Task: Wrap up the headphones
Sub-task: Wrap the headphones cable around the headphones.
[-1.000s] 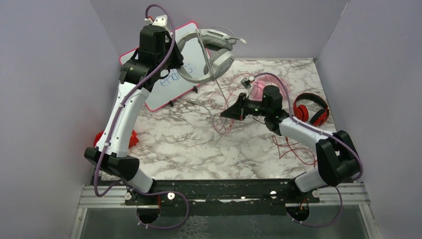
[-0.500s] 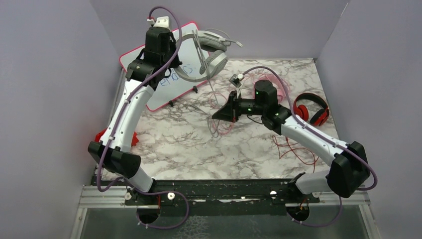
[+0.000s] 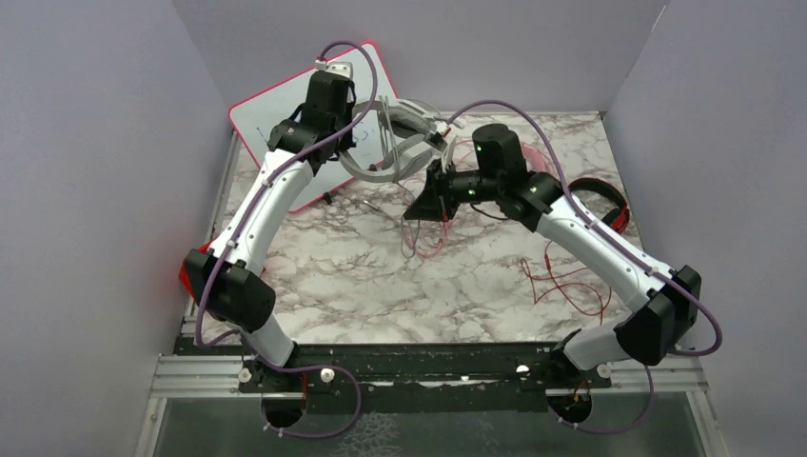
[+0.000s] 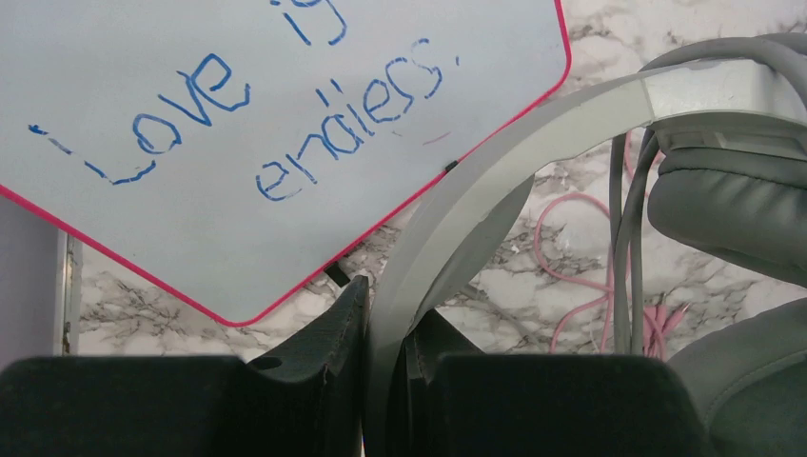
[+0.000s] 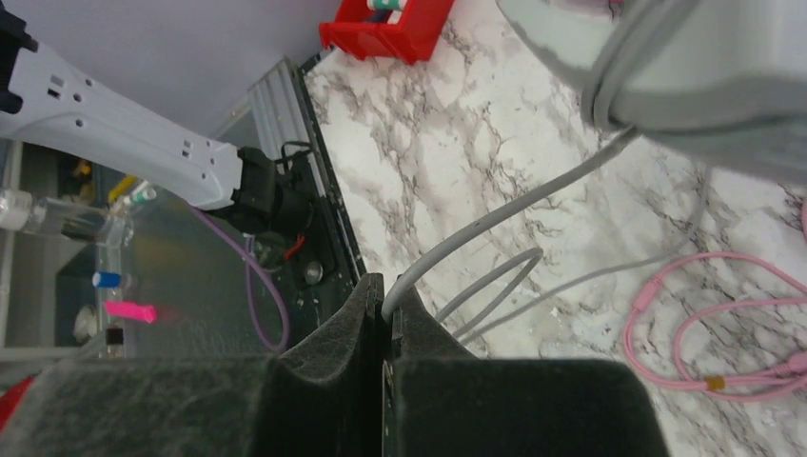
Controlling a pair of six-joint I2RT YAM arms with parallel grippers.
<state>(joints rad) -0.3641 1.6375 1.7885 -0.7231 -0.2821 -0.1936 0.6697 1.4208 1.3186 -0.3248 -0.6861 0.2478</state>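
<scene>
At twelve o'clock on the overhead view, the grey headphones (image 3: 395, 143) hang raised over the far tabletop (image 3: 381, 286). Their pale headband sits wedged between the left fingers (image 4: 387, 328), which are clamped on it, and the padded cups lie off to three o'clock of that grip in the wrist view. Their grey cable (image 5: 495, 224) drops from the cups, with a few turns lying beside one cup. It runs down to five o'clock, where the right fingers (image 5: 383, 303) are pressed together on it. A loose pink cable (image 5: 723, 314) lies on the marble beneath, at four o'clock of the right fingers. The red-and-black pair (image 3: 619, 217) rests at three o'clock near the side wall, partly hidden by the right arm. A whiteboard (image 4: 238, 143) with blue writing lies at eleven o'clock.
</scene>
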